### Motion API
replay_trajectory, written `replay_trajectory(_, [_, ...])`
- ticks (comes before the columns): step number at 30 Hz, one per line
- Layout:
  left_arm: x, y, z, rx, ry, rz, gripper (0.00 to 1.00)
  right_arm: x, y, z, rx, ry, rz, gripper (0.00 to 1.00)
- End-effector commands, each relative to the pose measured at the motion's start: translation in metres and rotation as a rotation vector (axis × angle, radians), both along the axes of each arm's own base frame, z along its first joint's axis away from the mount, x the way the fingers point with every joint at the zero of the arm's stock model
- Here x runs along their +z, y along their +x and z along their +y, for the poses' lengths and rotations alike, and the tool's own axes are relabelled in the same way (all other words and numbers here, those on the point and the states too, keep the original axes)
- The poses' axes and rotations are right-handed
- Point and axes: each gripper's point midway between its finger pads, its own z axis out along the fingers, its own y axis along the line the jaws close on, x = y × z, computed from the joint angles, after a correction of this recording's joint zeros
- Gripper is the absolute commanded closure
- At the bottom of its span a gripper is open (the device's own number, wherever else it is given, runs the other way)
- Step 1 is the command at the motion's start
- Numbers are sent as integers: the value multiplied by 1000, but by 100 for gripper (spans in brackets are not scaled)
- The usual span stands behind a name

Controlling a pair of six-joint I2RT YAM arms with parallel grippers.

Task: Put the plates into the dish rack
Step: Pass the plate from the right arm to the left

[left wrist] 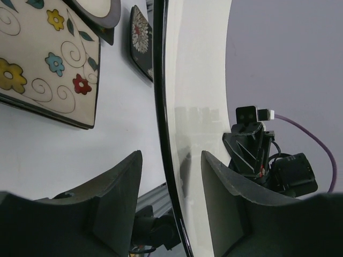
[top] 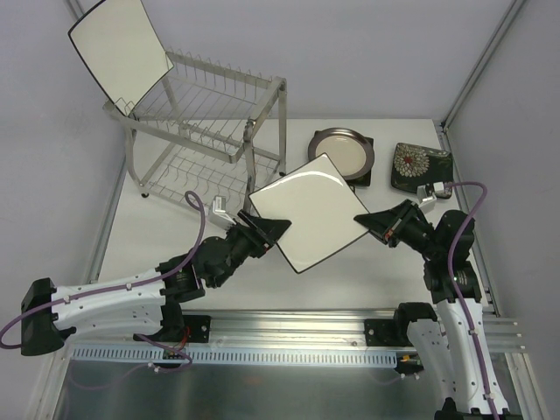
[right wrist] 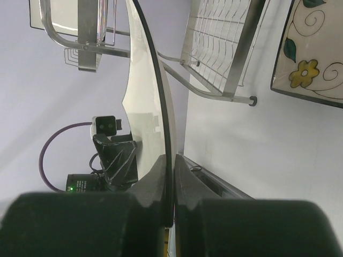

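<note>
White and black-rimmed, the square plate point(top: 308, 208) hangs in mid-air between both claws, probably for a handover. The right gripper point(right wrist: 170, 171) pinches one corner tight; the left gripper point(left wrist: 171, 166) straddles the opposite rim, jaws apart, not touching it. Beyond the left claw stands the dish rack point(top: 219, 140), another white plate point(top: 118, 48) leaning in its top tier.

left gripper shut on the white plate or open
Open: in the left wrist view the left gripper straddles the rim of the white plate, with a clear gap between the rim and one finger.
</note>
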Motion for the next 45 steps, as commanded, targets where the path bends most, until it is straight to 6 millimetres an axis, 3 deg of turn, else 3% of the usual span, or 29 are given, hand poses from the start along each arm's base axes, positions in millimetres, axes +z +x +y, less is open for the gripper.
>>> replay_trajectory(1, [33, -3, -1, -9, -114, -28, 53, 60, -16, 7, 55, 80, -191, 99])
replay_trajectory(6, [46, -5, -3, -23, -138, -50, 59, 58, -18, 6, 52, 75, -190, 99])
replay_trajectory(19, [56, -10, -12, -74, -155, -81, 69, 55, -20, 6, 49, 73, -193, 99])
replay_trajectory(25, [61, -11, -12, -80, -159, -105, 85, 48, -19, 6, 50, 66, -165, 100])
replay_trajectory(26, [62, -11, -12, -80, -161, -110, 88, 47, -20, 6, 51, 58, -171, 99])
replay_trajectory(27, [63, -11, -12, -81, -162, -113, 100, 45, -20, 6, 49, 52, -160, 99])
replay_trajectory(32, [69, -11, -7, -71, -159, -144, 100, 30, -22, 4, 45, 2, -127, 99])
replay_trajectory(35, [71, -11, -4, -67, -146, -172, 100, 22, -24, 1, 43, -73, -139, 87])
replay_trajectory(39, [77, -10, 2, -54, -132, -213, 100, 7, -28, -4, 40, -169, -117, 55])
replay_trajectory(45, [83, -10, 10, -37, -98, -270, 100, 6, -31, -10, 37, -268, -141, 21])
